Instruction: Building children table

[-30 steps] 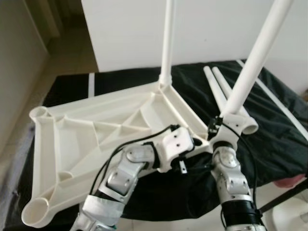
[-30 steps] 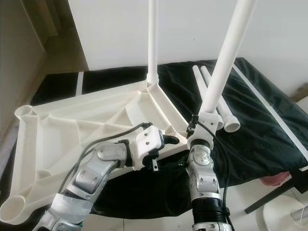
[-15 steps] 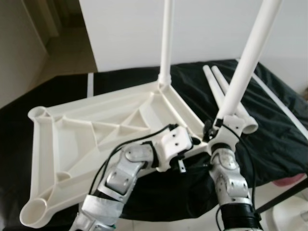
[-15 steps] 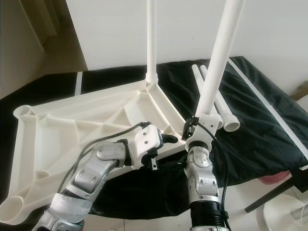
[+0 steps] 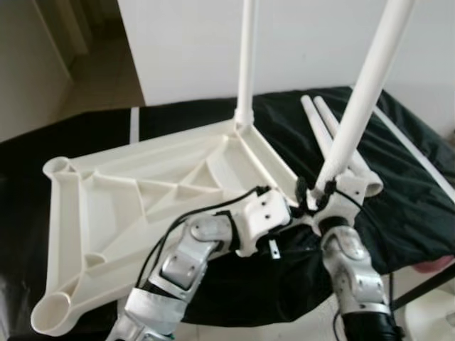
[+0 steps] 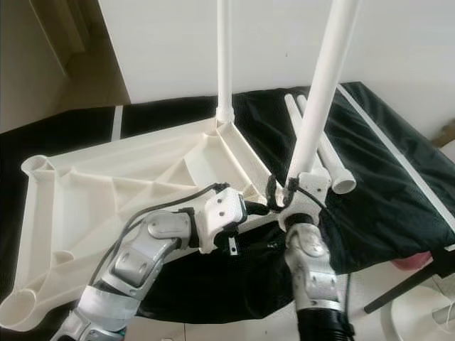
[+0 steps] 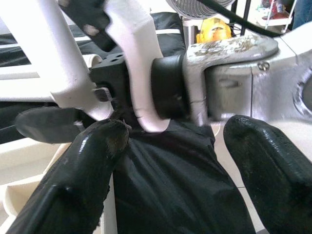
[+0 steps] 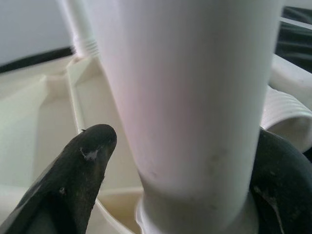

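The right gripper [image 6: 288,193] is open around the base of a white leg [image 6: 321,85], its black fingers [image 8: 73,180] sitting on either side of the tube just above the near right corner socket of the tabletop [image 5: 142,192]. The leg is leaning up and to the right, and its top is running out of frame. The socket itself is hiding behind the gripper, so how far the leg is seated is hard to tell.

The left gripper [image 7: 170,161] is hovering just beside the right wrist at the tabletop's near edge, fingers spread and gripping nothing.

The tabletop is lying upside down on a black cloth [image 5: 398,206], ribs facing up. A second leg [image 5: 247,64] is standing upright in the far corner, its top also cut off. Two loose legs [image 5: 320,131] are lying side by side on the cloth behind the first leg, partly covered by it. Open sockets are showing at the left corners [image 5: 53,316].
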`<state>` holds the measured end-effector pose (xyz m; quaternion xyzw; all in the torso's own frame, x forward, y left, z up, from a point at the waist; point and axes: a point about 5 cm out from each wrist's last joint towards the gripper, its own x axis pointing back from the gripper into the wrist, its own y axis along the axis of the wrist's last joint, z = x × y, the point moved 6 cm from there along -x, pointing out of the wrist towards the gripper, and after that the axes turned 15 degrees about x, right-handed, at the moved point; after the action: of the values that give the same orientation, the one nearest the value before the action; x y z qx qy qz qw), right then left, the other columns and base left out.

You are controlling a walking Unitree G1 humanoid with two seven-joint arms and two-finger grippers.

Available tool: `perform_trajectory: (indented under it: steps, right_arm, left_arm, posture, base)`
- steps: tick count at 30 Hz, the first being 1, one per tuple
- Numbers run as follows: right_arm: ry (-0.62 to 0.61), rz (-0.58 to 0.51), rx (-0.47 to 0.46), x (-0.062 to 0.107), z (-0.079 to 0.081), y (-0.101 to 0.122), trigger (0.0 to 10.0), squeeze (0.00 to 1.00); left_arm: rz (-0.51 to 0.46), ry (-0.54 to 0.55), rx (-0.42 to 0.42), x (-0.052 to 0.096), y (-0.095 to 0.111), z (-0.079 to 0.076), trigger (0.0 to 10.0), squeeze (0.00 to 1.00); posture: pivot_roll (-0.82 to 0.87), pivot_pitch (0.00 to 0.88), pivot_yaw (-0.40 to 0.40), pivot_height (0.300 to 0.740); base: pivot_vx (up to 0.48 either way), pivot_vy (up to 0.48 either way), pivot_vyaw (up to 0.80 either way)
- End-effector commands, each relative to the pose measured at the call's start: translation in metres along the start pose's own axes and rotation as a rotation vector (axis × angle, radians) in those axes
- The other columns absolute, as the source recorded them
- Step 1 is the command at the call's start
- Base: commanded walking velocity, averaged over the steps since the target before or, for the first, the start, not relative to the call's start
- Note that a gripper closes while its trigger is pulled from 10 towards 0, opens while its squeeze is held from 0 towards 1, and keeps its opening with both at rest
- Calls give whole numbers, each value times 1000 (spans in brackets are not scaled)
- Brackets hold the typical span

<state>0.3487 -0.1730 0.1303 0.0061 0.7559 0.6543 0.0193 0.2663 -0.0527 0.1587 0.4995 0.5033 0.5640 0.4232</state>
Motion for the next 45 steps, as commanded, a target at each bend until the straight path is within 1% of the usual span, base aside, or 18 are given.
perform_trajectory:
  steps: [1, 3, 4, 6, 7, 8, 9, 10, 11, 14, 17, 18, 20, 21, 22, 27, 35, 45]
  right_arm:
    - [51, -5, 29, 1, 0, -2, 10000, 0]
    - [137, -11, 98, -1, -8, -7, 10000, 0]
    - [137, -11, 98, -1, -8, -7, 10000, 0]
    - [224, -28, 147, -3, -10, -6, 10000, 0]
    - [224, -28, 147, -3, -10, -6, 10000, 0]
    - [270, -34, 165, -4, -9, -5, 10000, 0]
    - [270, -34, 165, -4, -9, -5, 10000, 0]
    - [341, -29, 230, -6, -6, -8, 10000, 0]
    - [341, -29, 230, -6, -6, -8, 10000, 0]
    - [410, -12, 296, -12, -4, -15, 10000, 0]
    - [450, -14, 305, -15, 0, -16, 10000, 0]
    - [483, -18, 310, -17, 4, -15, 10000, 0]
    - [483, -18, 310, -17, 4, -15, 10000, 0]
    - [504, -21, 312, -17, 6, -15, 10000, 0]
    - [537, -23, 330, -22, 10, -15, 10000, 0]
    - [577, -34, 335, -28, 13, -12, 10000, 0]
    - [629, -68, 343, -34, 14, -2, 10000, 0]
    - [673, -100, 321, -35, 10, 6, 10000, 0]
  left_arm:
    - [-12, 61, 0, -1, 1, 5, 10000, 0]
    - [-12, 62, 1, -2, 0, 5, 10000, 0]
    - [-12, 62, 1, -2, 0, 5, 10000, 0]
    - [-12, 60, 1, -2, 0, 4, 10000, 0]
    - [-12, 60, 1, -2, 0, 4, 10000, 0]
    - [-11, 59, 0, -2, 1, 5, 10000, 0]
    - [-11, 59, 0, -2, 1, 5, 10000, 0]
    - [-9, 59, -3, -2, 1, 6, 10000, 0]
    - [-9, 59, -3, -2, 1, 6, 10000, 0]
    - [-4, 61, -9, -2, 1, 7, 10000, 0]
    - [-4, 65, -11, -2, 2, 9, 10000, 0]
    - [-4, 68, -12, -1, 2, 9, 10000, 0]
    - [-4, 68, -12, -1, 2, 9, 10000, 0]
    - [-4, 70, -13, -1, 2, 9, 10000, 0]
    - [-2, 73, -13, 0, 1, 9, 10000, 0]
    - [-3, 81, -16, 0, 2, 11, 10000, 0]
    - [-7, 91, -19, 1, 4, 13, 10000, 0]
    - [-8, 94, -22, 1, 5, 14, 10000, 0]
  posture:
    - [-16, 0, 17, 740]
    - [-18, 0, 17, 740]
    - [-18, 0, 17, 740]
    - [-18, 0, 19, 740]
    - [-18, 0, 19, 740]
    - [-19, 0, 22, 740]
    - [-19, 0, 22, 740]
    - [-19, 0, 26, 740]
    - [-19, 0, 26, 740]
    - [-11, 0, 27, 740]
    - [-5, 0, 25, 740]
    - [-2, 0, 23, 740]
    - [-2, 0, 23, 740]
    - [-2, 0, 23, 740]
    - [4, 0, 19, 740]
    - [10, 0, 12, 740]
    - [14, 0, 4, 740]
    - [18, 0, 7, 740]
  base:
    - [0, 0, 0]
    - [0, 0, 0]
    - [0, 0, 0]
    - [0, 0, 0]
    - [0, 0, 0]
    - [0, 0, 0]
    - [0, 0, 0]
    - [0, 0, 0]
    - [0, 0, 0]
    - [0, 0, 0]
    - [0, 0, 0]
    - [0, 0, 0]
    - [0, 0, 0]
    - [0, 0, 0]
    - [0, 0, 0]
    - [0, 0, 0]
    - [0, 0, 0]
    - [0, 0, 0]
